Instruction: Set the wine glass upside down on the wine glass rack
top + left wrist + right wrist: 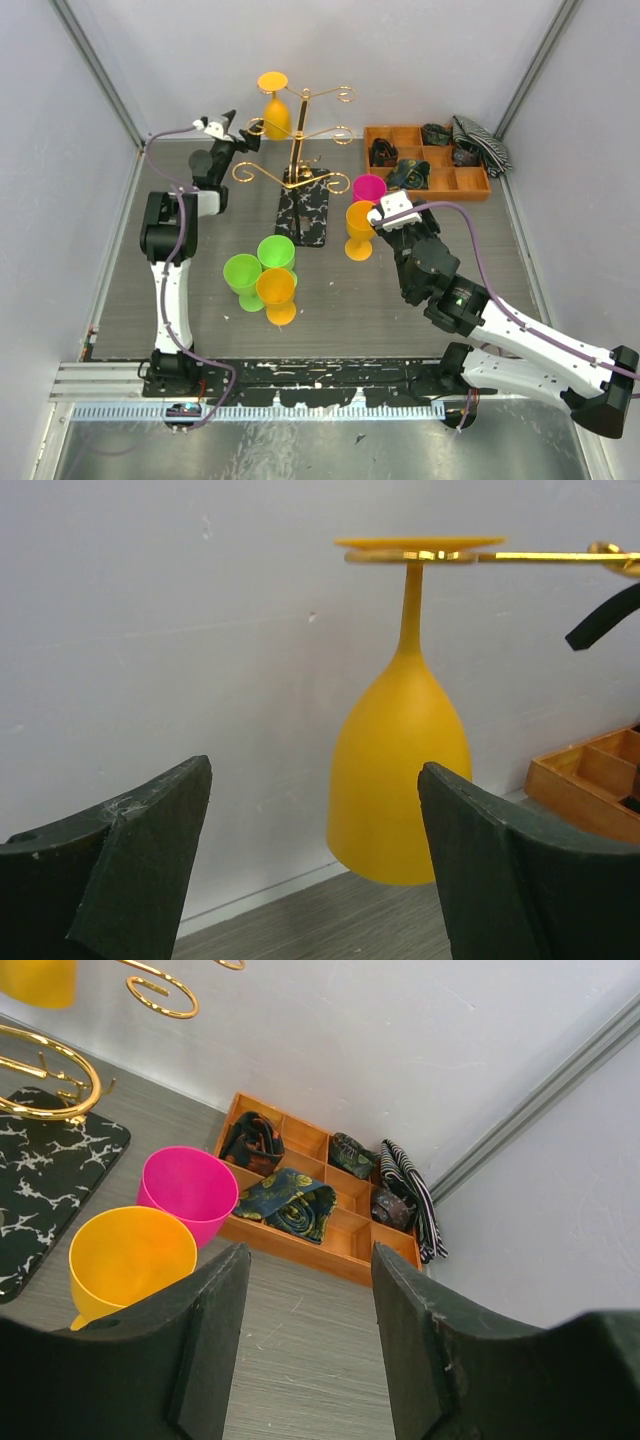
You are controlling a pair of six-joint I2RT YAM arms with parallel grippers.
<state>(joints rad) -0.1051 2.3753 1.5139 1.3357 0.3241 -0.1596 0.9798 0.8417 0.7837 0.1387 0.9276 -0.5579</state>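
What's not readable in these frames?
Top view: right gripper fingertips hidden under its white wrist housing; contact with the upright orange glass unclear.
Right wrist view: that glass's stem hidden behind a finger.
Left wrist view: rack pole cut off at the right edge.
Top view: tray contents too small to identify.

Orange tray (468,181) of rolled dark cloths (410,172)

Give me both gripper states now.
Left gripper: open, empty; orange wine glass hangs on the rack ahead.
Right gripper: open, holding nothing.
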